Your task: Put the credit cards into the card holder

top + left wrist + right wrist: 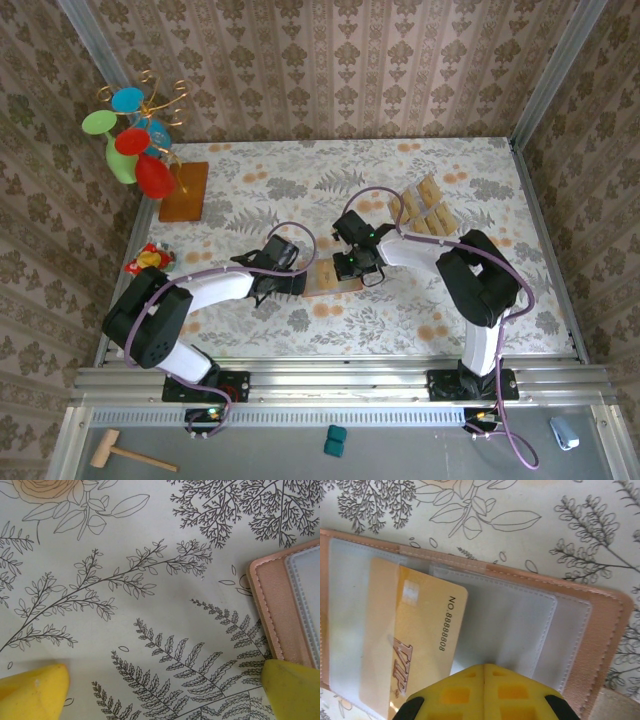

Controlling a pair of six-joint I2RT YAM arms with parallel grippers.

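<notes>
Leather card holder (520, 615), a small flat pinkish-brown rectangle with stitched edges, lies opened out on the floral tablecloth (150, 605) near the middle of the table, its clear plastic sleeves facing up. One thin tan-gold credit card (427, 630) printed with a number and "VIP" sits part-way inside a sleeve. One long side is tucked under the cloudy plastic, and the rest lies bare and a little askew.

The right gripper (485, 672) is directly over the holder with its yellow fingers pressed together and nothing between them. The tips are just beside the card's near edge, and whether they touch it cannot be told. The left gripper (160, 695) hangs low over the cloth with its jaws spread wide and empty, and the holder's corner is just beside one fingertip.

By my reading, the task is at an early stage. The first card is started but not fully seated, and a nudge deeper looks to be the step in hand. A row of like cards (425, 208) waits well apart toward the far right of the table, so most of the work is not yet done. At the far left stands an orange-brown wooden board (185, 190) carrying a wire stand with coloured goblets.
</notes>
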